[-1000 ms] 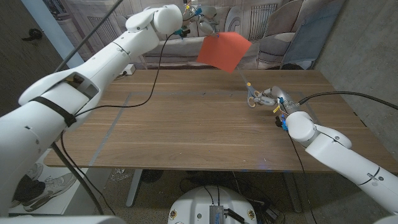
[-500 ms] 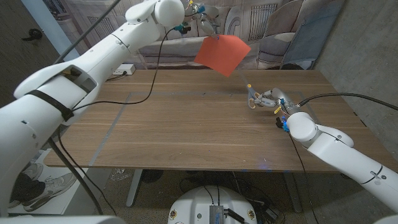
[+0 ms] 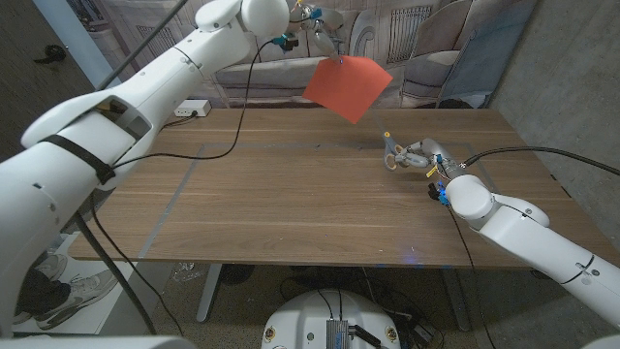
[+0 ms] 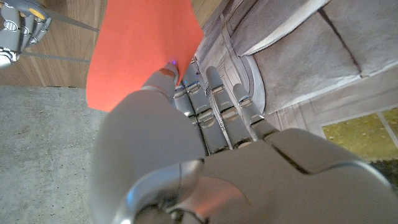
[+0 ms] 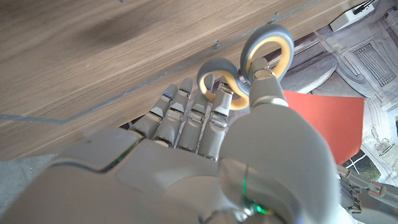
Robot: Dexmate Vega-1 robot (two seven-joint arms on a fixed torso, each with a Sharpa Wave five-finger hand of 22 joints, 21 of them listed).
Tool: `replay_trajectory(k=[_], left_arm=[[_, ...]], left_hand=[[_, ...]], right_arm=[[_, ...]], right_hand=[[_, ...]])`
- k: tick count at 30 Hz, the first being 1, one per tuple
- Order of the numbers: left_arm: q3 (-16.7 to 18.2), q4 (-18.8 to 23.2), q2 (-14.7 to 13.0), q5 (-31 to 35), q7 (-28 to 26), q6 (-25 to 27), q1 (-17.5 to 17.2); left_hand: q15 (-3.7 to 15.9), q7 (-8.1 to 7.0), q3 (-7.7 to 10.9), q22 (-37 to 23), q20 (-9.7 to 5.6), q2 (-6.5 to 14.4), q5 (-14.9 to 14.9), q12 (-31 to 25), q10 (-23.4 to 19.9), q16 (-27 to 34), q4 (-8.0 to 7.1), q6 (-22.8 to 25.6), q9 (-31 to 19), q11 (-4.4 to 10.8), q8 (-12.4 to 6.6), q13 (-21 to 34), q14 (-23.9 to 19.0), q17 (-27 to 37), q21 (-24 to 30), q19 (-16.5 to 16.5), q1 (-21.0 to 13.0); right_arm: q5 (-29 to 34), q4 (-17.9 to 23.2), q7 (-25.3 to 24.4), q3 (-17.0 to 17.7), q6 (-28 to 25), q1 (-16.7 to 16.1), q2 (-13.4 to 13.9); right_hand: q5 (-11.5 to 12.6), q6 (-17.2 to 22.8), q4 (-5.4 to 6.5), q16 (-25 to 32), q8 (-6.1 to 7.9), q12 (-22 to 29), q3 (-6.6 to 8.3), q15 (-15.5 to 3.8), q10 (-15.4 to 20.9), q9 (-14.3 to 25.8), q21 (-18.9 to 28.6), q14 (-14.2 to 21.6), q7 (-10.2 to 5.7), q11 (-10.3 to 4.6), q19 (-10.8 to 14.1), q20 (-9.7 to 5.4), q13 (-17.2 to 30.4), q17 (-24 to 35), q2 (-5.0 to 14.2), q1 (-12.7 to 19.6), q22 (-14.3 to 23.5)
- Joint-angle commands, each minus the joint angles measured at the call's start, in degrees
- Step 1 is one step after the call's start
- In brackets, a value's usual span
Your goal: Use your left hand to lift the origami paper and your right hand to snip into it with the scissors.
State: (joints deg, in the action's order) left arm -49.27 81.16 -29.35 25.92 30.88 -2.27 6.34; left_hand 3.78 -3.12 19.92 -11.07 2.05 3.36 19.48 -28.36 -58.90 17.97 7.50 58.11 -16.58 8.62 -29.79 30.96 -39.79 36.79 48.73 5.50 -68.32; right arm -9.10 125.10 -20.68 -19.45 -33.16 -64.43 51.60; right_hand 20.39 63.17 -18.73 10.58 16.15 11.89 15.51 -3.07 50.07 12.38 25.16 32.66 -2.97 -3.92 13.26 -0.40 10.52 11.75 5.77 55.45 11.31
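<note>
Left hand [image 3: 318, 21] is holding the red origami paper [image 3: 348, 85] aloft; right hand [image 3: 426, 154] is gripping the scissors [image 3: 391, 153].
The left wrist view is showing the fingers [image 4: 166, 81] pinching the sheet's edge above the wooden desk [image 3: 291, 184]. The right wrist view is revealing fingers [image 5: 261, 81] threaded through the grey, yellow-lined scissor loops [image 5: 266, 46], low over the desk's right side.

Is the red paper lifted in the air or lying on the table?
Lifted: the origami paper hangs clear above the table, pinched at its top edge by the left hand.
</note>
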Motion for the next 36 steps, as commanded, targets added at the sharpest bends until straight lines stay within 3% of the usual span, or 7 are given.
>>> replay_trajectory(k=[1,19,24,26,29,33,36], left_arm=[[-1.1,-2.8,1.1,-0.2,0.0,-1.6,0.8],[-1.7,-4.3,2.0,-0.1,-0.5,-2.0,1.5],[-1.8,-4.5,2.2,-0.2,-0.5,-2.0,1.6],[-1.7,-4.4,2.2,-0.2,-0.7,-2.2,1.6],[-1.9,-4.5,2.4,-0.1,-0.7,-2.3,1.7],[-2.0,-4.6,2.5,-0.2,-0.6,-2.1,1.8],[-1.9,-4.7,2.5,-0.4,-0.7,-2.1,1.7]], left_hand=[[10.04,0.99,-0.28,-0.2,-0.05,1.8,-0.1,-0.1,-1.6,-0.2,-0.07,1.2,-2.3,2.55,-0.29,0.3,-0.1,0.4,-0.1,-0.1,-2.3],[10.03,1.31,-0.7,-0.2,-0.06,1.9,-0.2,0.0,-1.7,-0.4,-0.07,1.3,-2.3,2.55,-0.22,0.5,-0.2,1.2,-0.1,-0.1,-2.7],[10.03,1.3,-0.76,-0.2,0.02,1.9,-0.2,0.0,-1.7,-0.5,-0.08,1.2,-2.3,2.55,-0.14,0.5,-0.2,1.3,-0.2,0.0,-2.8],[10.03,1.07,-0.83,-0.2,0.08,1.9,-0.2,0.0,-1.7,-0.6,-0.08,1.3,-2.3,2.54,-0.15,0.6,-0.2,1.4,-0.2,-0.1,-2.8],[10.02,1.11,-0.87,-0.2,0.05,1.9,-0.2,0.0,-1.7,-0.6,-0.11,1.4,-2.2,2.52,-0.16,0.6,-0.2,1.5,-0.2,0.0,-2.9],[10.01,1.25,-0.96,-0.1,0.13,2.0,-0.3,0.1,-1.7,-0.7,-0.14,1.4,-2.2,2.51,-0.12,0.6,-0.2,1.7,-0.2,0.0,-2.9],[10.02,1.35,-1.03,-0.1,0.17,2.0,-0.3,0.1,-1.7,-0.8,-0.15,1.4,-2.3,2.51,-0.11,0.7,-0.2,1.8,-0.2,0.0,-3.0]], right_arm=[[-2.3,-2.4,1.4,-0.2,6.0,1.0,0.2],[-3.3,-4.2,1.2,-0.5,9.3,1.5,-0.4],[-4.1,-4.7,3.9,-0.8,9.8,2.3,1.1],[-5.6,-5.4,7.1,-0.5,11.4,2.7,2.4],[-5.0,-4.5,6.0,-1.2,8.3,3.4,2.1],[-5.8,-5.4,6.1,-0.5,11.0,2.8,2.1],[-5.5,-4.7,5.5,-0.6,9.7,2.8,2.3]], right_hand=[[0.3,5.2,10.17,0.2,0.62,0.4,10.83,-10.12,8.1,0.3,-0.2,-0.3,-4.39,-7.43,-0.1,0.25,0.3,0.0,0.54,0.4,0.3],[0.0,5.0,9.8,0.1,0.65,0.7,11.21,-10.28,8.6,0.6,-0.6,-0.6,-3.94,-7.35,-1.2,0.91,0.3,-0.1,0.57,0.9,0.3],[-0.6,4.8,9.93,0.5,0.55,0.7,10.57,-10.06,8.7,0.9,-0.8,-0.5,-4.19,-7.43,-2.0,1.9,0.3,0.2,0.42,0.7,0.3],[-1.6,4.7,10.27,0.7,0.32,0.6,9.43,-9.71,8.2,0.9,-1.2,-0.9,-4.21,-7.57,-3.0,2.83,0.4,0.5,-0.12,-0.1,0.3],[-3.5,3.2,11.28,0.8,-0.82,0.3,5.08,-9.22,6.4,0.6,-1.6,-1.8,-4.0,-7.69,-3.3,3.46,0.5,0.7,-5.61,-4.7,0.2],[-4.3,0.9,12.62,0.5,-1.99,0.2,0.3,-9.32,3.9,1.2,-2.8,-3.4,-4.37,-7.82,-5.1,1.07,1.0,0.8,-11.22,-9.6,0.2],[-4.3,0.6,12.75,0.5,-2.11,0.3,-0.35,-9.42,3.5,1.3,-3.1,-3.7,-4.48,-7.86,-5.7,0.87,1.2,0.8,-11.94,-10.1,0.2]])
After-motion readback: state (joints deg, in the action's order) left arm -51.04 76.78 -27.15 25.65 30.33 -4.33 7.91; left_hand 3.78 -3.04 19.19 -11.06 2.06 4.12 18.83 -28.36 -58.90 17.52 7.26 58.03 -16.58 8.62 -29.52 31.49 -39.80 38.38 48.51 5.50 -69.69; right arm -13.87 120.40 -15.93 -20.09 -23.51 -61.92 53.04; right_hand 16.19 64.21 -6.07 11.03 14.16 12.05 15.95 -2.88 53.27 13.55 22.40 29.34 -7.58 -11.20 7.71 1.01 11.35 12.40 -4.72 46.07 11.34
